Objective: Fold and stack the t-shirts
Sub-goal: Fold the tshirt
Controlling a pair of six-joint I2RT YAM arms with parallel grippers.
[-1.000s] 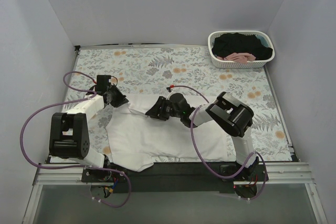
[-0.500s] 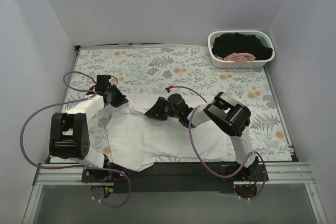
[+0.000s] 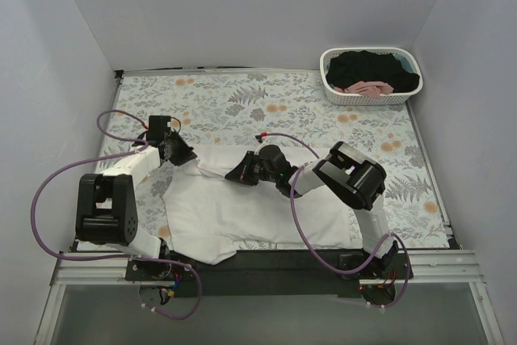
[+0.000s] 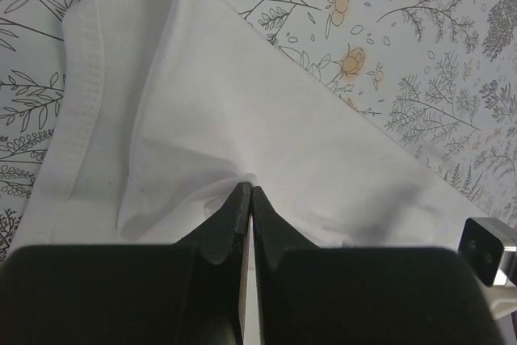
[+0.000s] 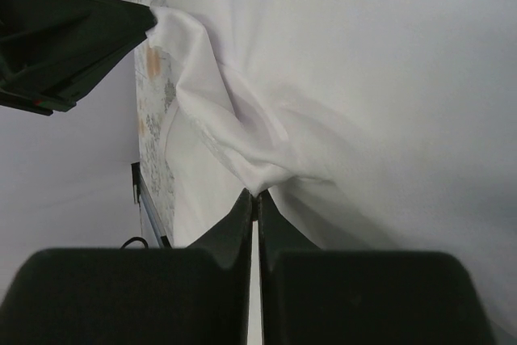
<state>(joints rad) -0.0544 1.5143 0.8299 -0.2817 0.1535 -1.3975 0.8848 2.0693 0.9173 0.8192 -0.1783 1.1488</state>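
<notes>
A white t-shirt [image 3: 242, 208] lies spread on the floral tablecloth near the front edge. My left gripper [image 3: 191, 158] is shut on a fold of the shirt at its far left corner; in the left wrist view the gripper [image 4: 246, 190] pinches the white t-shirt [image 4: 242, 111] beside its hemmed edge. My right gripper [image 3: 232, 174] is shut on a bunched ridge of cloth a little in from the far edge; the right wrist view shows that gripper [image 5: 255, 195] gripping the white t-shirt [image 5: 355, 78]. Black t-shirts [image 3: 367, 65] and a pink one [image 3: 370, 86] lie in the basket.
The white lattice basket [image 3: 331, 86] stands at the back right corner. The floral tablecloth [image 3: 242, 103] covers the table, with grey walls on three sides. Purple cables [image 3: 295, 216] loop from both arms over the shirt and table.
My right gripper has closed on the ridge of white cloth and stayed in about the same place. The left gripper has kept its grip and place.
</notes>
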